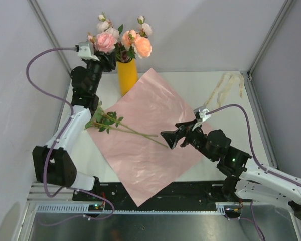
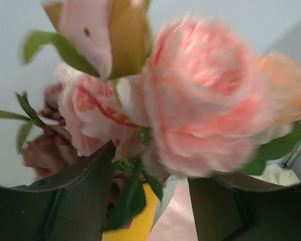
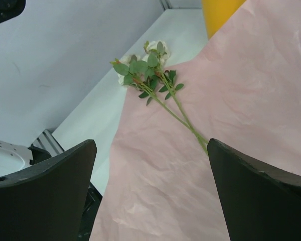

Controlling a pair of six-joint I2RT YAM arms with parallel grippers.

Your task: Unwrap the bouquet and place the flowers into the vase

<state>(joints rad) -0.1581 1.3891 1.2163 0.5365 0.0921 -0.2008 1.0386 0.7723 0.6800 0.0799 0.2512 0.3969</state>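
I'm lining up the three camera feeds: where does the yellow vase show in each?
Top external: vase upper left of centre, at the pink paper's far corner.
Left wrist: a yellow sliver at the bottom edge, under the roses.
Right wrist: cut off by the top edge, right of centre.
Shared landmark: the pink paper beside the vase in all three.

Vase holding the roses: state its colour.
The vase is plain yellow-orange, clearest in the top external view.

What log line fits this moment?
left gripper: open at roses in vase | right gripper: open over pink paper | two stems unplaced
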